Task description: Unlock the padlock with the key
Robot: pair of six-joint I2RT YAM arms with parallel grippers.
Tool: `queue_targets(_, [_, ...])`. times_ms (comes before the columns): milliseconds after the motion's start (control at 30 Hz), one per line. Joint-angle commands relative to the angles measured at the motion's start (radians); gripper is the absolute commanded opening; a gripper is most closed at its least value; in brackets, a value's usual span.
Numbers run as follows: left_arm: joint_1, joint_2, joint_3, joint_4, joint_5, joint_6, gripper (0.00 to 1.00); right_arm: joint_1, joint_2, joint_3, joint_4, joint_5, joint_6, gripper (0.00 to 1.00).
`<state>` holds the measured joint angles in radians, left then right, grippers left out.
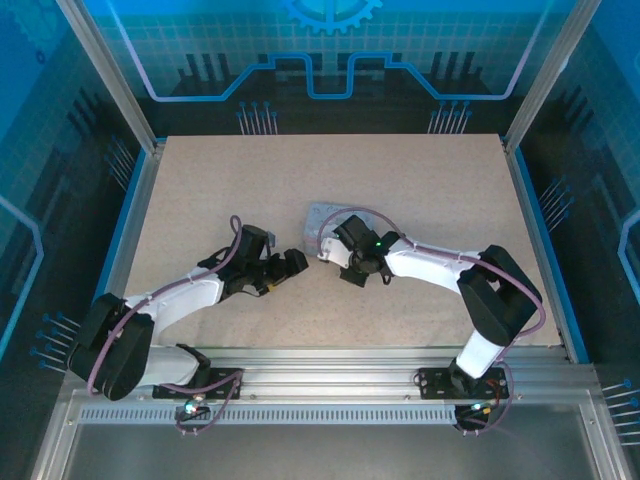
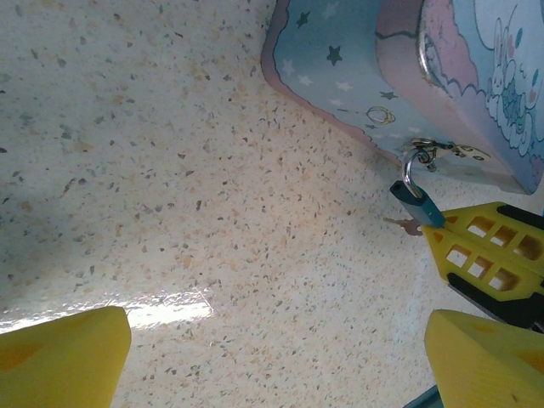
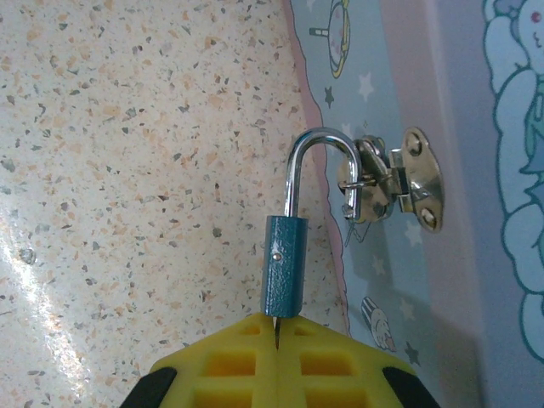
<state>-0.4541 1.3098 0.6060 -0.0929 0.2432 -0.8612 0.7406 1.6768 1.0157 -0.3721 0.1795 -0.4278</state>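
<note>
Teal padlock point(image 3: 283, 268) hangs on hasp point(image 3: 391, 174) of cartoon tin point(image 3: 476, 280) | right gripper point(image 3: 276, 340) pinches key point(image 3: 276, 330) at its base, seemingly | left gripper point(image 2: 276, 327) spread, idle | risk: twisting drags unheld tin, key slips.

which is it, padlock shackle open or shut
Open, it seems: one leg of the padlock shackle enters the teal body, the other ends outside it at the tin hasp.
</note>
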Motion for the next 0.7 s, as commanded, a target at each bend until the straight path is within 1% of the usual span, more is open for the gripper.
queue_targets(0, [0.009,-0.017,0.011,-0.031,0.001,0.017,0.91,0.018,0.003,0.000,0.007,-0.021,-0.007,0.00])
queue_targets(167, [0.011,-0.017,0.008,-0.030,0.001,0.014,0.91,0.019,0.016,0.006,-0.008,-0.045,0.000,0.00])
queue_targets(433, [0.014,-0.021,0.003,-0.030,0.001,0.010,0.91,0.019,0.046,0.024,-0.017,-0.030,-0.006,0.00])
queue_targets(667, [0.020,-0.027,-0.005,-0.029,0.004,0.010,0.91,0.020,0.038,0.034,0.015,-0.029,-0.028,0.00])
